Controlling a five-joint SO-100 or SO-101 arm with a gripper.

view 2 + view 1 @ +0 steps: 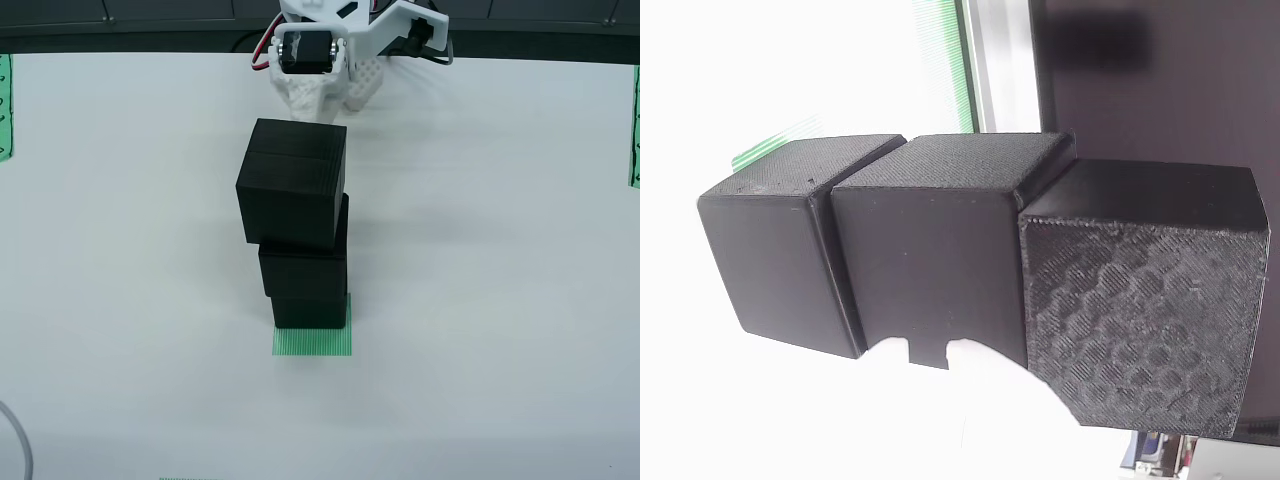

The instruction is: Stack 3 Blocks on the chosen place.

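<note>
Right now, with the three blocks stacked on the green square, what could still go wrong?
1. The top block sits shifted to one side of the middle block, so a small bump might topple it.
2. The hand is close behind the stack; a careless retreat could brush it.
3. The bottom block leaves the green square's front uncovered.

white table (500, 250) | green ribbed square mat (312, 342) | green strips at table edges (5, 105) | pale cable, lower-left corner (20, 445)
</note>
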